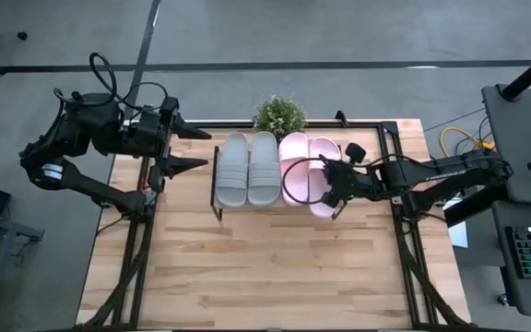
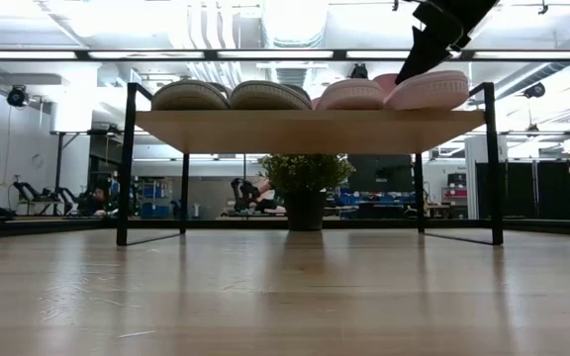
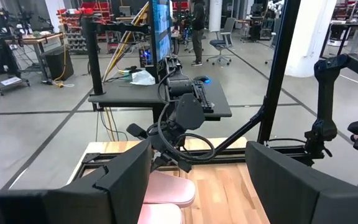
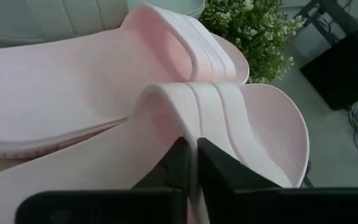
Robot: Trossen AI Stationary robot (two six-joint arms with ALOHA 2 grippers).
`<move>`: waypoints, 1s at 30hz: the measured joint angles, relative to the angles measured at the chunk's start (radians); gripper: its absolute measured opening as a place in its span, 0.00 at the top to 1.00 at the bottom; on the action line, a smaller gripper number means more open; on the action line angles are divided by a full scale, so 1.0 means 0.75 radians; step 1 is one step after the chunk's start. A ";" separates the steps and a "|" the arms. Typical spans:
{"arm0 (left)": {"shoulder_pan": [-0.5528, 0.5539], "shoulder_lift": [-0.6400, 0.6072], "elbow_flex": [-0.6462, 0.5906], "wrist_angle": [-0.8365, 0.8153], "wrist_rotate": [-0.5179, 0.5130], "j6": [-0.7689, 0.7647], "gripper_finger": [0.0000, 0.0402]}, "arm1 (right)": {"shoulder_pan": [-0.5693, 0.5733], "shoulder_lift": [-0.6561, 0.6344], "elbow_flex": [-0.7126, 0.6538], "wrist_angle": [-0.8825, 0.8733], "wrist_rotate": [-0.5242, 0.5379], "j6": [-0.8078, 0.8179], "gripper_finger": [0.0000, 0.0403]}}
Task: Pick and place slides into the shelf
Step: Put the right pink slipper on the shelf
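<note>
Right gripper (image 1: 333,181) over the right end of the shelf (image 2: 305,130), jaws pinched on the strap of the outer pink slide (image 4: 241,118) — the wrist view shows the two dark fingers (image 4: 178,167) nearly together with the strap's ridged edge between them. That slide lies at the far right of the row, its heel end apparently raised a little in the low view (image 2: 428,90), the black gripper coming down onto it from above. The inner pink slide (image 1: 294,166) lies flat just beside it, touching along the side. Count: four slides, two pink and two grey-green. The grey-green pair (image 1: 248,168) sits side by side on the left half of the shelf, toes toward the near edge. All four are on the plank top; the shelf stands on the bench (image 1: 265,267) on thin black legs. One small potted plant (image 1: 279,115) stands behind the shelf at the bench's far edge — in the low view it shows under the plank, between the legs. Left gripper (image 1: 194,148) waits off the bench's left side, well above the shelf's height, jaws spread wide and holding nothing.
</note>
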 joint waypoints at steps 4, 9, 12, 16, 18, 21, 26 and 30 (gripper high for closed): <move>0.000 0.000 0.000 -0.001 0.004 0.000 0.39 | 0.000 0.000 0.000 0.005 -0.001 -0.027 0.96; 0.001 0.001 0.000 0.000 0.003 0.000 0.39 | 0.000 -0.013 0.010 -0.004 0.000 -0.070 0.97; 0.001 0.002 0.000 0.000 0.003 0.000 0.39 | -0.001 -0.015 0.047 -0.024 0.000 -0.119 0.97; 0.001 0.003 0.000 0.000 0.003 0.000 0.39 | -0.004 -0.016 0.095 -0.082 0.000 -0.151 0.97; 0.001 0.003 0.000 -0.001 0.002 0.000 0.39 | -0.003 -0.018 0.108 -0.130 -0.007 -0.145 0.97; 0.001 0.003 0.000 -0.001 0.002 0.000 0.39 | -0.003 -0.021 0.109 -0.149 -0.010 -0.136 0.97; 0.001 0.003 0.000 0.001 0.002 0.001 0.39 | -0.010 -0.027 0.091 -0.132 -0.012 -0.157 0.97; 0.000 0.003 -0.001 0.001 0.001 0.000 0.39 | -0.022 -0.028 0.052 -0.071 -0.059 -0.162 0.97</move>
